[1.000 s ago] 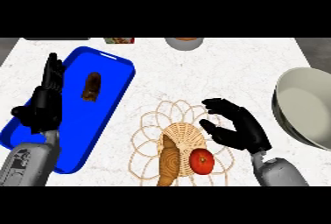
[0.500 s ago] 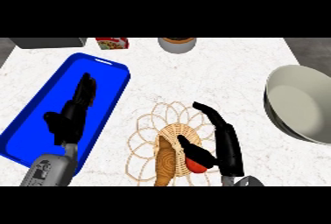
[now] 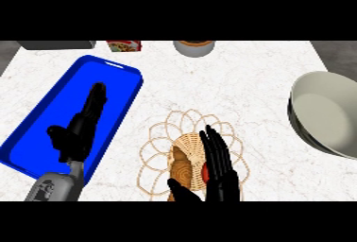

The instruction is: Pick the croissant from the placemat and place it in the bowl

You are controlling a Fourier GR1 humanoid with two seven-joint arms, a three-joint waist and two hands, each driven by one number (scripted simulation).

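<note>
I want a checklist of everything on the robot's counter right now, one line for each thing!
Surface: white marbled counter.
Job's things: croissant lies on the woven placemat; a red thing beside it is mostly hidden by the hand; grey bowl at the right edge holds nothing visible.
Clutter: blue tray at the left; red box, a round jar and a grey thing along the far edge.
Hands: left hand open over the tray; right hand open, fingers straight, over the placemat next to the croissant.
Cables: nothing seen.
Surroundings: dark floor at the far corners.
</note>
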